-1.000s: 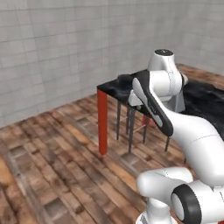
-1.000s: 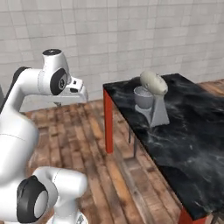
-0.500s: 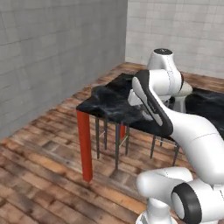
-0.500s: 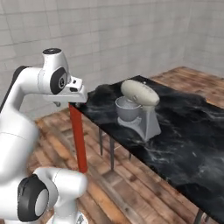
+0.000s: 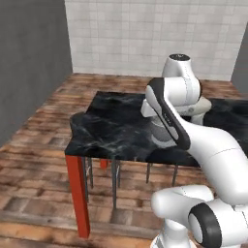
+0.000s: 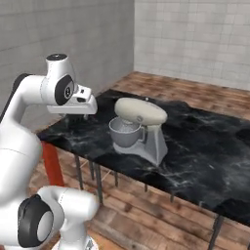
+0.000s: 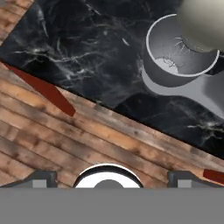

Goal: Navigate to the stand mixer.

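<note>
Now the stand mixer (image 6: 138, 128) sits mid-counter (image 6: 205, 146) ahead and to the right, so the base should ease in that way, stopping short of the red leg (image 5: 78, 196), claw (image 6: 77, 117) empty, fingers apart.

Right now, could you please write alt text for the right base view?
A cream-headed stand mixer with a grey bowl stands on a black marble table with a red leg, over a wooden floor. The white robot arm rises at left.
</note>
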